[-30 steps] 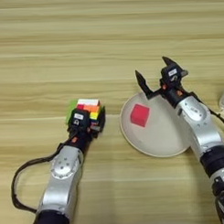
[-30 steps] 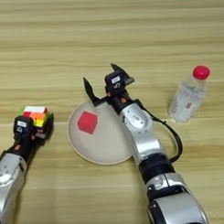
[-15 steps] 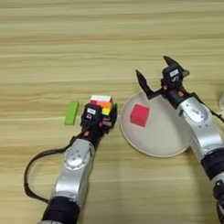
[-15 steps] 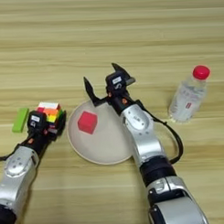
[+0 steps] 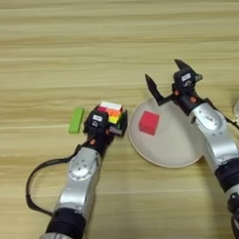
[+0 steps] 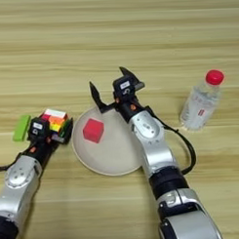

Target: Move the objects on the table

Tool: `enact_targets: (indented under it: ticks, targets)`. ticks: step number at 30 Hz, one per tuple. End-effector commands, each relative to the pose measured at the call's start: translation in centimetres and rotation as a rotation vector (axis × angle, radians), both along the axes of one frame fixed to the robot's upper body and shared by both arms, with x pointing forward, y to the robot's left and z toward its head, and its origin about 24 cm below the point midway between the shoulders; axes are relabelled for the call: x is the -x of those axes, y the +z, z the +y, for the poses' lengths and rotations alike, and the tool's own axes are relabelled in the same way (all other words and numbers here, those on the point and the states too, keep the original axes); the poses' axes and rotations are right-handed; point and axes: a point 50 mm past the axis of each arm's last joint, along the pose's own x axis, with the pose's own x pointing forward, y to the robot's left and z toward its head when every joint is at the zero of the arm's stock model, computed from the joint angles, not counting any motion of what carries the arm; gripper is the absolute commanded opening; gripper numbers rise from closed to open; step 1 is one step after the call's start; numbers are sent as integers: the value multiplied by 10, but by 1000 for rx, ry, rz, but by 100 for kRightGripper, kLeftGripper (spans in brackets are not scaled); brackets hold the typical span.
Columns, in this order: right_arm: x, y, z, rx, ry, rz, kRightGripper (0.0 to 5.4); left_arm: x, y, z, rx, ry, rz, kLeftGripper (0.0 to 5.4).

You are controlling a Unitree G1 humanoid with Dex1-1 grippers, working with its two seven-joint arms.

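Observation:
My left gripper (image 5: 107, 126) is opening around the multicoloured puzzle cube (image 5: 111, 112), letting it go just left of the round beige plate (image 5: 172, 150). A flat green block (image 5: 76, 120) lies on the table to the left of the cube. On the plate's left part sits a small red cube (image 5: 149, 123). My right gripper (image 5: 165, 79) stands open over the plate's far rim, fingers spread wide, with nothing between them. The clear bottle with a red cap (image 6: 202, 102) stands upright to the right of the plate.
The wooden table (image 5: 114, 38) stretches broad behind the plate. A black cable (image 5: 35, 178) loops beside my left forearm near the front edge.
My left arm has carried the puzzle cube to the right, close to the plate's rim, uncovering the green block. The right arm has stayed in place.

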Motion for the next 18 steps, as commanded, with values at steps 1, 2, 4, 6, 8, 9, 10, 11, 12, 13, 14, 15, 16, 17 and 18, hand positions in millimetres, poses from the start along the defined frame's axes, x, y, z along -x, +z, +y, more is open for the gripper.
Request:
enact_targets:
  ticks: [1,2,4,6,8,9,10,11,12,13,14,15,16,17,18]
  targets:
    - [1,-4,-4,0,-19,23,540,-2,7,1,-2,4,-33,487]
    - [1,-4,-4,0,-18,24,540,-2,7,0,-2,3,-37,497]
    - [0,-4,-4,-1,-18,24,540,-2,8,1,-6,4,-41,512]
    - [0,-4,-3,-1,-16,24,540,-2,10,1,-6,7,-48,538]
    - [0,-4,-3,-1,-15,23,540,-3,13,3,-3,14,-63,538]
    - [0,-4,-3,-1,-14,23,540,-3,14,3,-4,18,-71,538]
    - [0,-4,-3,-1,-14,23,540,-3,16,4,-7,24,-79,538]
    - [0,-4,-3,0,-14,23,540,-4,18,5,-7,29,-87,538]
    - [0,-4,-3,0,-14,23,540,-4,19,6,-3,31,-94,538]
    - [0,-4,-3,0,-14,24,540,-4,21,6,-2,31,-102,538]
    - [0,-4,-3,0,-13,24,540,-4,23,6,0,30,-109,538]
    - [1,-4,-3,0,-12,25,540,-4,24,6,1,30,-114,538]
    - [1,-5,-2,1,-11,25,540,-4,26,6,0,30,-119,538]
    - [1,-5,-2,1,-11,25,540,-4,27,6,2,31,-123,538]
    - [1,-5,-3,1,-11,24,540,-4,28,6,4,32,-127,538]
